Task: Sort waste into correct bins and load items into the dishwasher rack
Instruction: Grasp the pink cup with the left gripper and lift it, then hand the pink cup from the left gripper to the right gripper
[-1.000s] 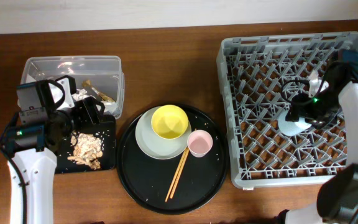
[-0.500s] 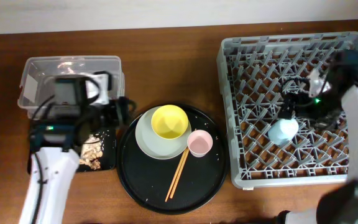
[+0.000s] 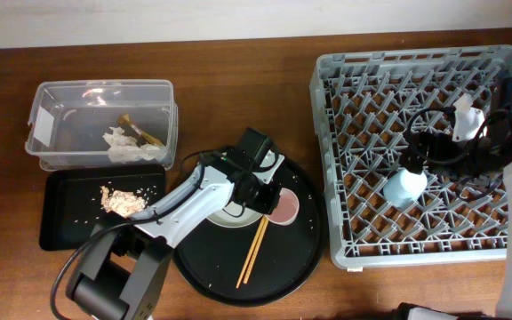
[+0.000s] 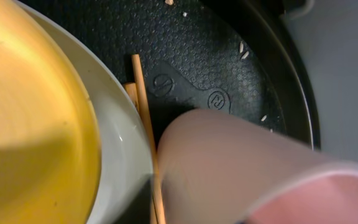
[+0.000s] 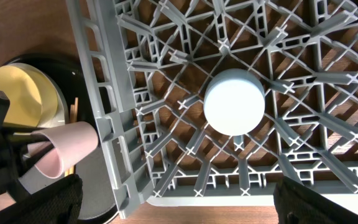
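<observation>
Gripping the pink cup [image 5: 67, 152], it seems, left pincer [image 3: 269, 197]; right pincer [image 5: 179, 202] wide; tray [image 4: 229, 62] stamps unreadable

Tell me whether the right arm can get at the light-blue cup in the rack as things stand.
Probably yes. The right pincer hangs open close by the light-blue cup, which stands upside down among the pegs of the dishwasher rack, with nothing covering it.

The light-blue cup [image 5: 234, 101] sits upside down among the grey rack's [image 5: 166, 74] pegs, under the right gripper's [image 5: 176, 186] wide-spread fingers. Beyond the rack wall, the left gripper [image 5: 28, 157] holds the pink cup [image 5: 64, 149] upright, near the yellow bowl [image 5: 14, 93].
</observation>
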Tool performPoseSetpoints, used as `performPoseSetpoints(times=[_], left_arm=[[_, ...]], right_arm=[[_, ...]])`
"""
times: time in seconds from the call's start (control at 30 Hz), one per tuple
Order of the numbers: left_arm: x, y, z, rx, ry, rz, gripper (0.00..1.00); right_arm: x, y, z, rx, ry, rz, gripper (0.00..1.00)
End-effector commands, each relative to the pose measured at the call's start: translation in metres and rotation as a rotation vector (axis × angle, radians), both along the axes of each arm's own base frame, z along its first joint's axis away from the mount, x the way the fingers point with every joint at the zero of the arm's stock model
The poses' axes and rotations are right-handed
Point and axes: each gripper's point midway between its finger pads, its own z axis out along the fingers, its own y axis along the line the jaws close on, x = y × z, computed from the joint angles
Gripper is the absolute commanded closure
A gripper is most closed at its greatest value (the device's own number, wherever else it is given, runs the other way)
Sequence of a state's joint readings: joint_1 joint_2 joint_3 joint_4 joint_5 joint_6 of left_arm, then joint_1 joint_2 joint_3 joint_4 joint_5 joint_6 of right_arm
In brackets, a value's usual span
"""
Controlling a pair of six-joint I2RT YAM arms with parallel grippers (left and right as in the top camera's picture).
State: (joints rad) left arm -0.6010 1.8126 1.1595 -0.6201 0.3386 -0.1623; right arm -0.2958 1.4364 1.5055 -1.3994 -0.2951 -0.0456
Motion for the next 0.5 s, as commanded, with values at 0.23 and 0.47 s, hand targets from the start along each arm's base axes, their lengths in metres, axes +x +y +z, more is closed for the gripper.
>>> performPoseSetpoints(times=[0.23, 0.47], left_arm=[[0.046, 0.046, 0.121, -0.182, -0.207, 0.201, 1.0], [0.05, 0.085, 0.222, -0.806, -0.117, 0.152, 1.0]], right_arm=[[0.005, -0.001, 0.005, -0.001, -0.034, 0.0, 0.01], [0.018, 0.116, 0.047, 0.495, -0.279, 0.456, 0.01]])
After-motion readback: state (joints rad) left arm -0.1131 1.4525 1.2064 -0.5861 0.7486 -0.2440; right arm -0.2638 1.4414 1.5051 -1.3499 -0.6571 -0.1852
